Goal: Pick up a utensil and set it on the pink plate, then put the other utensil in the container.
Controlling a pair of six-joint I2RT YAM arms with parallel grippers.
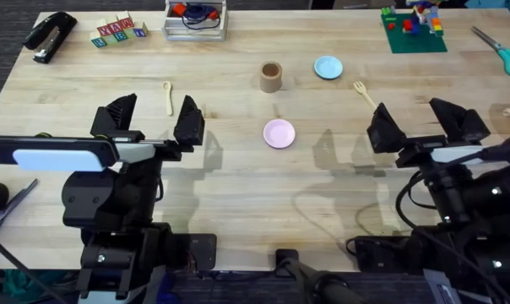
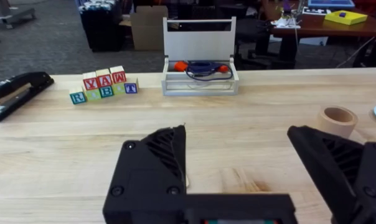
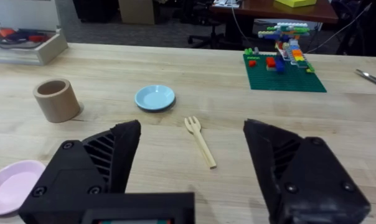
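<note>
A small pale wooden spoon [image 1: 168, 96] lies on the table just beyond my left gripper [image 1: 154, 118], which stands open and holds nothing. The pale wooden fork [image 1: 362, 92] [image 3: 200, 141] lies beyond my right gripper [image 1: 420, 122], also open and holding nothing. The pink plate [image 1: 279, 133] [image 3: 12, 184] sits mid-table between the two grippers. The brown cylindrical container [image 1: 271, 77] [image 2: 337, 121] [image 3: 56, 99] stands upright behind the plate. In the left wrist view the spoon is hidden behind the fingers [image 2: 152, 168].
A light-blue plate [image 1: 328, 67] [image 3: 154, 97] sits right of the container. Along the far edge are a stapler [image 1: 51, 35], letter blocks [image 1: 118, 32], a white tray [image 1: 195, 19] and a green brick baseplate [image 1: 413, 29]. Scissors [image 1: 500, 51] lie at far right.
</note>
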